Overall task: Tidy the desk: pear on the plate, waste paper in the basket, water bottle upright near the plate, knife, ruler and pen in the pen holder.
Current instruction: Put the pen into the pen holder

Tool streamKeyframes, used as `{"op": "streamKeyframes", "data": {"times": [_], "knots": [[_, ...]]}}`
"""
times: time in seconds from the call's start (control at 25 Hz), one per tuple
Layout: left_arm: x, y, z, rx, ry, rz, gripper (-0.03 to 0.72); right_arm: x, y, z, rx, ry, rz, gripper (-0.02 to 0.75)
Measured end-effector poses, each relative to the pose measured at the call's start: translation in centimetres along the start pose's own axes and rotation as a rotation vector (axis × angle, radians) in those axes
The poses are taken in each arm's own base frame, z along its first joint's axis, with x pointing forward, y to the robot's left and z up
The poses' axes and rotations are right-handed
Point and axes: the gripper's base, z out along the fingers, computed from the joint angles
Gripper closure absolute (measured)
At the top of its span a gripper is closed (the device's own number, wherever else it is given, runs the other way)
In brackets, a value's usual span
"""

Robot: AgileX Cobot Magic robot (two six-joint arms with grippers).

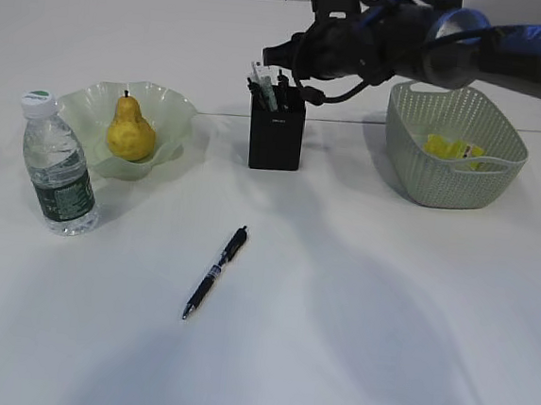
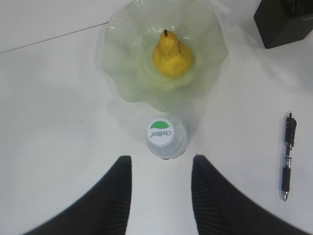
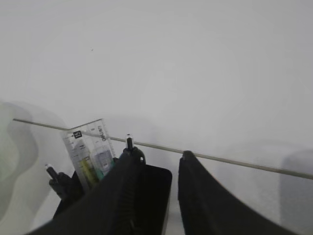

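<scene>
1. Exterior view: white desk [image 1: 334, 341]. Landmark is the pen holder [image 1: 277, 127], a black box standing mid-desk. Ruler [image 1: 260, 76] and other dark items stick up out of it. Right pincer [image 1: 281, 59] hangs just above the holder's top; how its jaws stand is hard to read here. Left of the holder: plate [image 1: 170, 108] with the pear [image 1: 130, 131] upright on it. Further left and nearer the camera, the water bottle [image 1: 57, 167] stands upright just beside the plate. Right of the holder: basket [image 1: 453, 147] with yellow waste paper [image 1: 452, 149] inside. A pen [image 1: 215, 272] lies flat on the desk in front of the holder, well apart from it.

2. Left wrist view: left pincer [image 2: 161, 171] open, empty, both fingers apart above the bottle cap. Plate and pear beyond the bottle; holder corner at top right; pen at right.

3. Right wrist view: right pincer [image 3: 159, 169] open, nothing between the fingers, directly over the holder. Clear ruler stands tilted in the holder, left of the fingers.
</scene>
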Motion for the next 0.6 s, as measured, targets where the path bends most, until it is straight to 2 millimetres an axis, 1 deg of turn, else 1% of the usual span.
{"op": "streamKeyframes", "data": {"times": [0.2,0.28,0.4,0.48,0.6], "knots": [[0.0,-0.3,0.0,0.029,0.005,-0.01,0.403,-2.6,-0.6,-3.1,0.047,0.027,0.048,0.471],[0.1,-0.7,0.0,0.056,0.009,-0.002,0.403,-3.5,-0.9,-4.5,0.068,0.052,0.077,0.471],[0.2,-2.2,-0.2,0.091,0.008,0.049,0.403,-4.3,-1.4,-6.5,0.102,0.119,0.106,0.478],[0.3,-3.7,-0.5,0.125,-0.014,0.089,0.402,-4.9,-1.6,-7.9,0.116,0.166,0.107,0.484],[0.3,-5.5,-1.0,0.165,-0.048,0.132,0.401,-5.5,-1.8,-10.0,0.125,0.235,0.076,0.49]]}}
